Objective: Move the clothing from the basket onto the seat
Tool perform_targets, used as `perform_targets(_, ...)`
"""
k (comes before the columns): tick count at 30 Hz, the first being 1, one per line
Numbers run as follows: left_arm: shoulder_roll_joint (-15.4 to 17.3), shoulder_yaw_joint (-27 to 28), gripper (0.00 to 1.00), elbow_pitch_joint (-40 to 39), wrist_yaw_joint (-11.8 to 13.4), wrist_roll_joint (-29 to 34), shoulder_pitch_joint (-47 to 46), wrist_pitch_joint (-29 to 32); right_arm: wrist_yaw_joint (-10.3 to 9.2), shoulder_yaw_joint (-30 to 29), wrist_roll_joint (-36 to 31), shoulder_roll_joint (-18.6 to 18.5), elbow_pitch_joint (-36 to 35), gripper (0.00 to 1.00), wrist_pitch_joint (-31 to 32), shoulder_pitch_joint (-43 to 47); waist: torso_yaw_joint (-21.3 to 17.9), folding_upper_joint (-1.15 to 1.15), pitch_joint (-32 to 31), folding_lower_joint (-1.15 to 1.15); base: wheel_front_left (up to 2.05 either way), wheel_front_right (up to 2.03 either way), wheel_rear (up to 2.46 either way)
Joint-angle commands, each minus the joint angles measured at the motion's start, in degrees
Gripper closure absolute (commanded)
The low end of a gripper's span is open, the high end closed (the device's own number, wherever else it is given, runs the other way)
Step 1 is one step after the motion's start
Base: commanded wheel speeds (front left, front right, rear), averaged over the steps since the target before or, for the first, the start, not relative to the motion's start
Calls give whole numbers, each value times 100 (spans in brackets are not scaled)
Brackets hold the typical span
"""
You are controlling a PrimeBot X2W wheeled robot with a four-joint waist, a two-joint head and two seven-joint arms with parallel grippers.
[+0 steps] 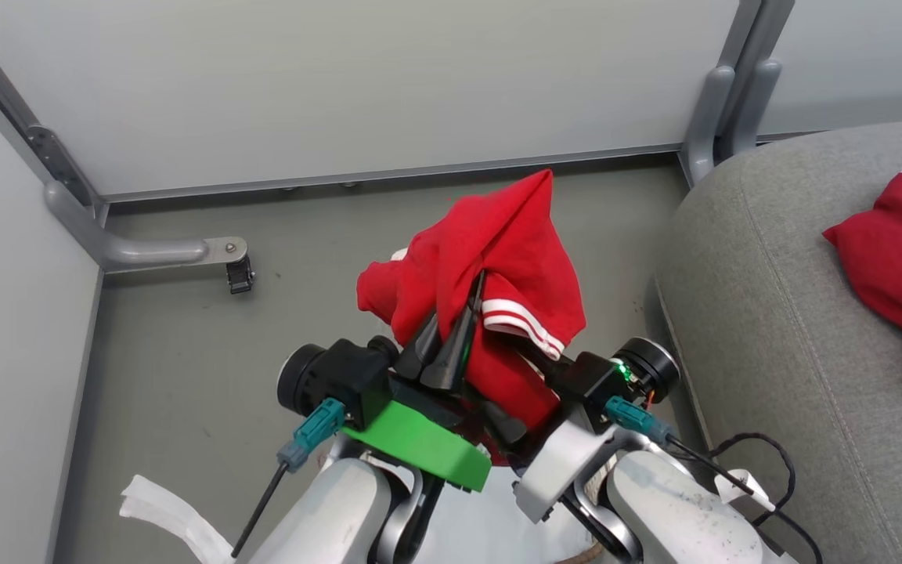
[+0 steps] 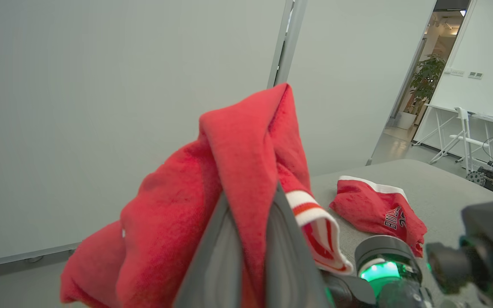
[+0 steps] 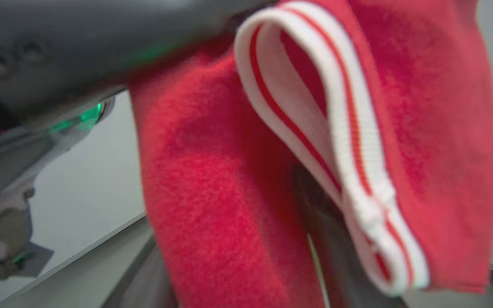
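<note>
Left gripper (image 1: 473, 296) is clenched on a red garment (image 1: 498, 258), holding it up above the floor (image 1: 185, 376). Right gripper (image 3: 315, 205) sits just beside, jaws wide under the hanging cloth. 1 other garment (image 1: 897, 243) lies on the grey seat (image 1: 772, 313)

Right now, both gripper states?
Left gripper: closed on the red garment.
Right gripper: open, gripping nothing; the garment drapes over it.
</note>
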Motion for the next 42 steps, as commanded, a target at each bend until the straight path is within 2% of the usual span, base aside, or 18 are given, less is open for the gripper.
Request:
perform_targets(1, 20, -54, 100, -25, 20, -33, 72, -2, -8, -35, 66, 0, 51, 100, -11, -67, 83, 0, 3, 0, 0, 0, 0)
perform_targets(5, 20, -107, 100, 52, 60, -3, 107, -2, -8, -81, 216, 28, 42, 100, -11, -12, 78, 0, 14, 0, 0, 0, 0)
perform_targets(7, 21, -58, 25, 125, 76, 53, 122, -2, -8, -113, 263, 25, 4, 100, -11, 84, -13, 0, 26, 0, 0, 0, 0)
perform_targets(8, 21, -8, 0, 141, 88, 93, 125, -1, -8, -138, 262, 19, -18, 100, -11, 132, -82, 0, 29, 0, 0, 0, 0)
perform_targets(13, 23, 233, 0, 276, 106, 244, 182, 1, -8, -260, 259, -2, -163, 100, -11, 329, -608, 0, 46, 0, 0, 0, 0)
perform_targets(25, 23, 675, 0, 607, -74, 610, 305, 1, -7, -509, 412, -226, -588, 100, -12, 793, -2468, 0, 180, 0, 0, 0, 0)
perform_targets(31, 25, 763, 0, 692, -135, 687, 374, 1, -8, -597, 458, -293, -714, 100, -12, 916, -3201, 0, 240, 0, 0, 0, 0)
perform_targets(33, 26, 735, 0, 719, -168, 680, 388, 1, -7, -647, 461, -340, -749, 100, -12, 944, -3350, 0, 259, 0, 0, 0, 0)
perform_targets(42, 29, 558, 0, 876, -243, 703, 170, 1, -8, -935, 400, -577, -1025, 100, -11, 668, -3411, 0, 468, 0, 0, 0, 0)
